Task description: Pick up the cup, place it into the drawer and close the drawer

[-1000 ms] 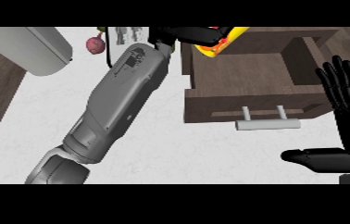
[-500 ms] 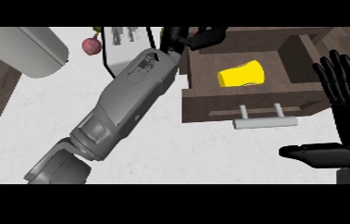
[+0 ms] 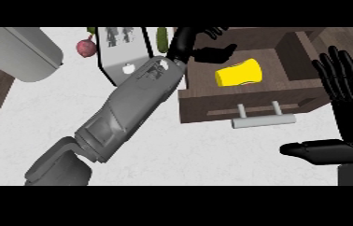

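A speckled white counter (image 3: 207,150) carried a grey rounded appliance (image 3: 27,52) at upper left, a red onion (image 3: 86,46) beside it, and a framed panel (image 3: 124,45) further right.

I see a pale speckled counter (image 3: 207,150) filling most of my view, with a rounded grey appliance (image 3: 27,52) at its upper left and a strip of dark wood (image 3: 5,87) showing along the left edge.
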